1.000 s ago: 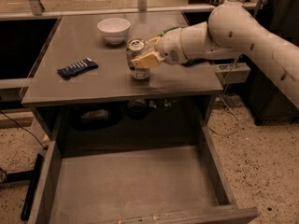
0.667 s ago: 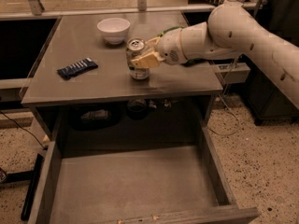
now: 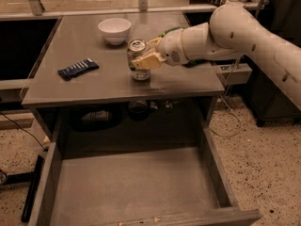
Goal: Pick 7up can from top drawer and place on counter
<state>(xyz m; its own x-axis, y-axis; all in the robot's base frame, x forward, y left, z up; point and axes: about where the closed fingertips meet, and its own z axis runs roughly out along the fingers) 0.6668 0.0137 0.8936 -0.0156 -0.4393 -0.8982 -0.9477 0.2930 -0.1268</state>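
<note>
End effector: the end effector [image 3: 142, 60] sits at the tip of a white arm [image 3: 235, 32], open around the can with a beige finger across the can's side.
Can: small silver-grey aluminium drink can [image 3: 137, 52], upright between the end effector's open fingers, base down on the table.
Table: broad flat grey table [image 3: 94, 86] directly beneath the end effector.
Drawer: wide shallow grey top drawer [image 3: 131, 187], pulled out, below and nearer the camera than the end effector.
Bowl: small round white bowl [image 3: 114, 29], near, beyond the end effector.
Packet: flat dark blue packet [image 3: 78, 68], well apart, on the side away from the arm.
</note>
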